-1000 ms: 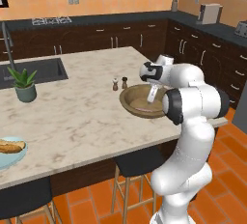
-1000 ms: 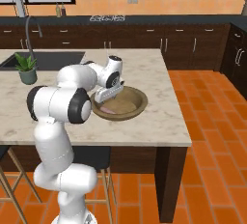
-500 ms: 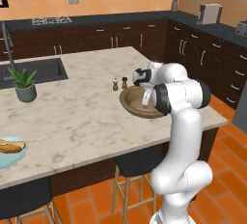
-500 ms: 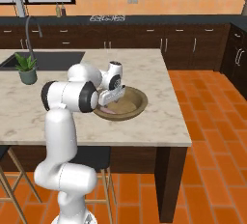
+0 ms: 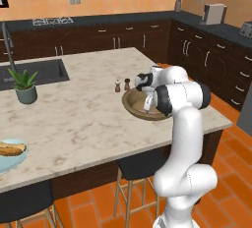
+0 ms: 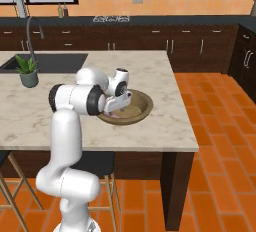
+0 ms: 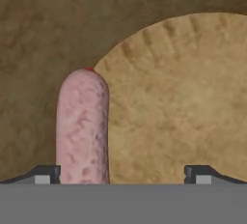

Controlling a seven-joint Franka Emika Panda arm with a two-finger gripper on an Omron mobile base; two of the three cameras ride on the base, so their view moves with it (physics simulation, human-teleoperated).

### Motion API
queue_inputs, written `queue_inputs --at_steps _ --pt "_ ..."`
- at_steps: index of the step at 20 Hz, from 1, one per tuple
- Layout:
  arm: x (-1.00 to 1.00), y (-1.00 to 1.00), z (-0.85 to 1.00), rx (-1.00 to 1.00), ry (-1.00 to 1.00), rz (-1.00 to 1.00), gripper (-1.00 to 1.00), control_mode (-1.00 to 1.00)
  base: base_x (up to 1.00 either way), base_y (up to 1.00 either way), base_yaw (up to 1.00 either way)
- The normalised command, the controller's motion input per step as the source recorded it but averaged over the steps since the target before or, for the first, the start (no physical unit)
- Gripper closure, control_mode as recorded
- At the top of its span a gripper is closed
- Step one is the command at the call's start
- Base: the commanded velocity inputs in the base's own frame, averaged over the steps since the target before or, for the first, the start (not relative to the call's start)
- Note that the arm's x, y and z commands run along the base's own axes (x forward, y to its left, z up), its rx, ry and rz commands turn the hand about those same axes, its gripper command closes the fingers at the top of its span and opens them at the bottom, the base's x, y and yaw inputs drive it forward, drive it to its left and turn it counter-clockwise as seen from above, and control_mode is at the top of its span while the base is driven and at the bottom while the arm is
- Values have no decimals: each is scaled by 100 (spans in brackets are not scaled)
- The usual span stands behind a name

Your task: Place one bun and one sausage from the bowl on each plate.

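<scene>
The wooden bowl stands on the island's right part, and my gripper is down inside it. In the hand view a pinkish sausage lies on the bowl's brown floor, pointing away from me. My gripper is open wide, and the sausage sits between the fingertips, close against the left one. Nothing is gripped. At the island's near left corner a pale light-blue plate carries a bun.
Two small shakers stand just left of the bowl. A potted plant sits beside the sink with its tall tap. Stools stand under the island's front edge. Dark cabinets line the back and right walls.
The hand has gone a little lower in the bowl, and the elbow has swung round. The jaws stay wide open.
</scene>
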Motion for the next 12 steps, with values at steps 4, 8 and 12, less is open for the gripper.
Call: queue_inputs --at_steps 4,8,12 --pt "0 21 -70 -1 2 -10 -100 -100 0 0 0" --pt "-42 26 -100 -10 -13 -9 -100 -100 0 0 0" --pt "-62 12 -100 -4 -19 -5 -100 -100 0 0 0"
